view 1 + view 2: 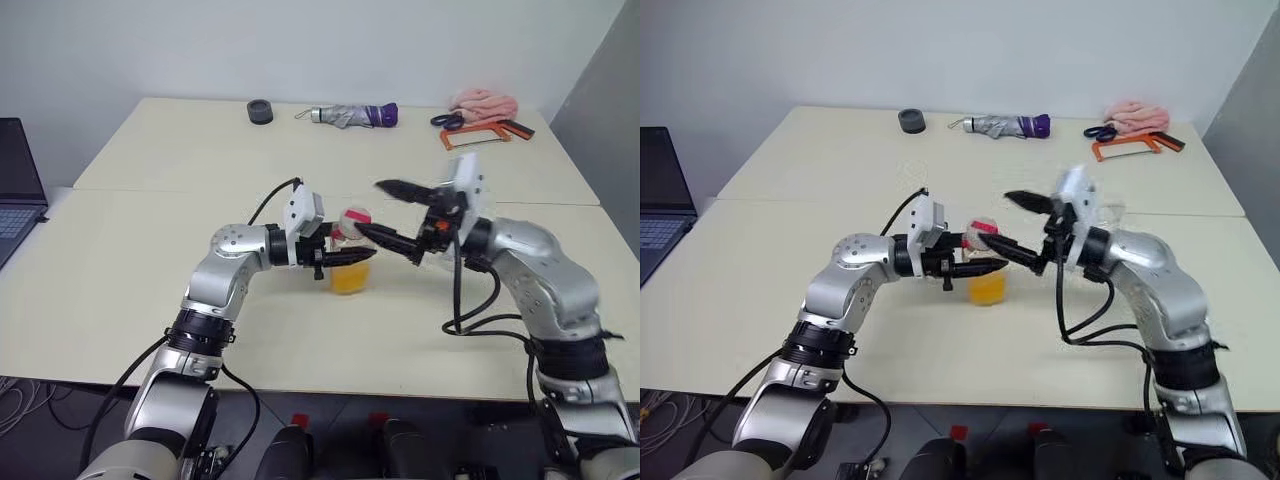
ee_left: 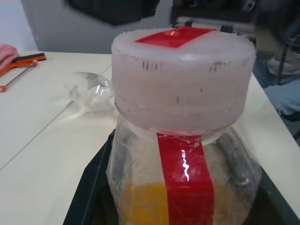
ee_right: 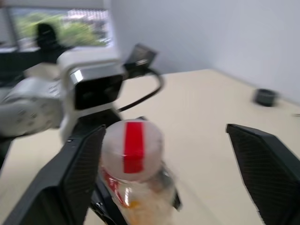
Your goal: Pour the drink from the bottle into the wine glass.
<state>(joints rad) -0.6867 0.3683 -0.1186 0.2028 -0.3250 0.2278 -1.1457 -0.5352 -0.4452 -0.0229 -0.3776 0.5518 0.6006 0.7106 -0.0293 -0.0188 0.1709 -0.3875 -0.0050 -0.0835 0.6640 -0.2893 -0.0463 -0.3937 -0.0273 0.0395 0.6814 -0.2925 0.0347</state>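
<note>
Evidently the left pincer clamps the bottle upright above the counter to steady it. The right pincer, jaws spread wide, flanks the cap, probably for uncapping.

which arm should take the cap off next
The right. Its hand is open, fingers either side of the cap, while the left hand is shut on the bottle, holding it upright.

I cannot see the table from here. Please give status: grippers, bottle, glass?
Left gripper shut on the bottle, cap on. Right gripper open, by the cap. Wine glass on its side, on the table.
</note>
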